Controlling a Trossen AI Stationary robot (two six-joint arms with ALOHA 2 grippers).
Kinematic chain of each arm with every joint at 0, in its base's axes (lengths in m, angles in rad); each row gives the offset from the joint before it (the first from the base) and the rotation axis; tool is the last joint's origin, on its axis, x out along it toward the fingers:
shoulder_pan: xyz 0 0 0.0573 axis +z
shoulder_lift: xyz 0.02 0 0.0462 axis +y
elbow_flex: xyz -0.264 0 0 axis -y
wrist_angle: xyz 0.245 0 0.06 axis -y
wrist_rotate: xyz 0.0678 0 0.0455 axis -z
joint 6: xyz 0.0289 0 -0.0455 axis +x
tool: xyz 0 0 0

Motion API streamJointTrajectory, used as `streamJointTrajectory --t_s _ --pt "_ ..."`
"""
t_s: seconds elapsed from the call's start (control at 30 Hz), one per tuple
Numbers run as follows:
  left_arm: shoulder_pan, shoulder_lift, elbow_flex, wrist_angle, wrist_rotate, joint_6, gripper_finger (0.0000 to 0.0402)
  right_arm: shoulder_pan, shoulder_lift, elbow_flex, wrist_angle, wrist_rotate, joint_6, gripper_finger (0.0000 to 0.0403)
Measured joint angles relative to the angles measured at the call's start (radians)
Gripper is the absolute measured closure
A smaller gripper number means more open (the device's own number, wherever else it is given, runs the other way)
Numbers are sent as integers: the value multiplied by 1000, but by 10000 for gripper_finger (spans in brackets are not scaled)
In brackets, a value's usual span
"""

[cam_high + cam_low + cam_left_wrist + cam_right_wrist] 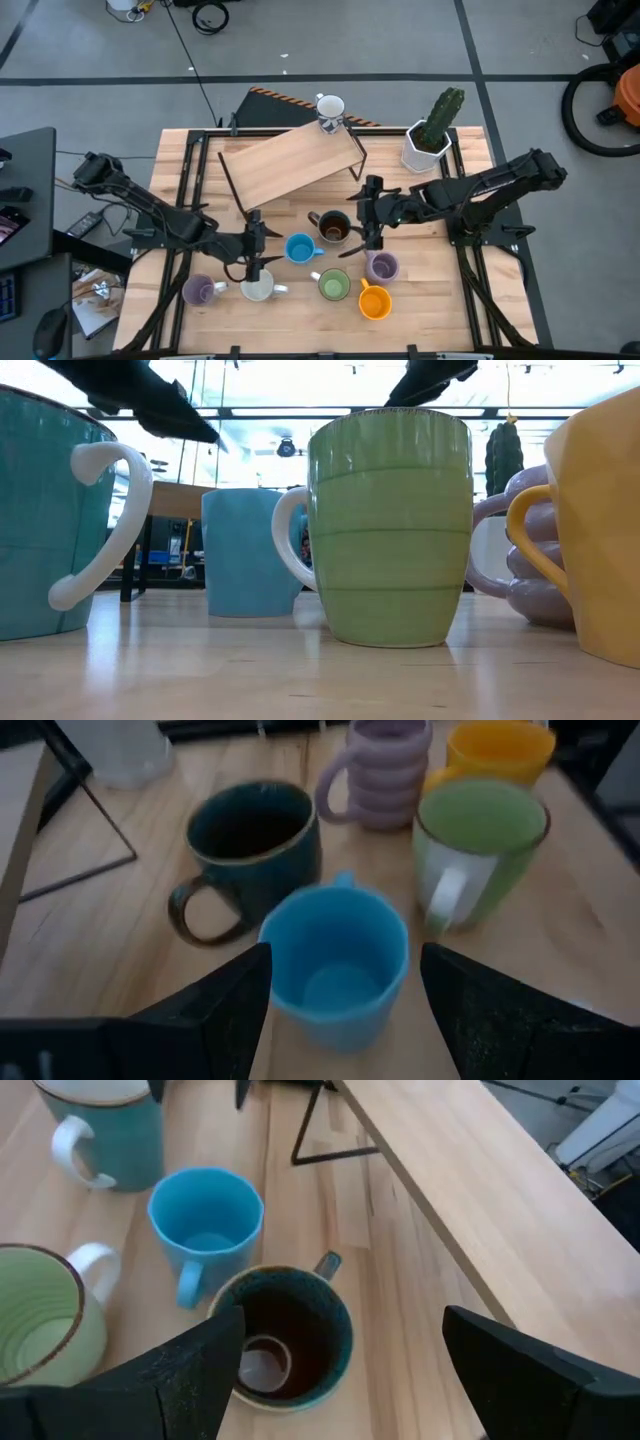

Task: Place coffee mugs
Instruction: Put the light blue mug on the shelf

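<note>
This is a robotics lab or workshop, not a home. A bare wooden surface stands on a grey concrete floor marked with dark lines, and two dark arms are bolted to it on black frames. Loose black cables lie coiled on the floor, and a strip of orange-and-black hazard tape shows behind the surface. A dark desk with gear on it stands at one side, and a vacuum with a black hose sits at the other. From table height, the room behind shows long ceiling lights and open industrial space.
</note>
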State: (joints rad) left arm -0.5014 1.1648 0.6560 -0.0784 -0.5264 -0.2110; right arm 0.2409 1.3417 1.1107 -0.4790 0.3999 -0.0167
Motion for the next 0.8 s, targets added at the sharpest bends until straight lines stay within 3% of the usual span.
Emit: streamJointTrajectory --t_s 0.23,0.37,0.57,0.8 --pt "33 8 145 -331 56 -34 139 -1 -57 0 -61 3 -9 56" --pt "76 37 181 -372 121 -19 139 -2 -66 0 -77 20 -7 56" --pt "80 93 191 -420 134 51 139 -1 -66 0 -132 25 24 56" --pt "97 168 304 -536 168 72 139 -1 -66 0 -137 28 24 56"
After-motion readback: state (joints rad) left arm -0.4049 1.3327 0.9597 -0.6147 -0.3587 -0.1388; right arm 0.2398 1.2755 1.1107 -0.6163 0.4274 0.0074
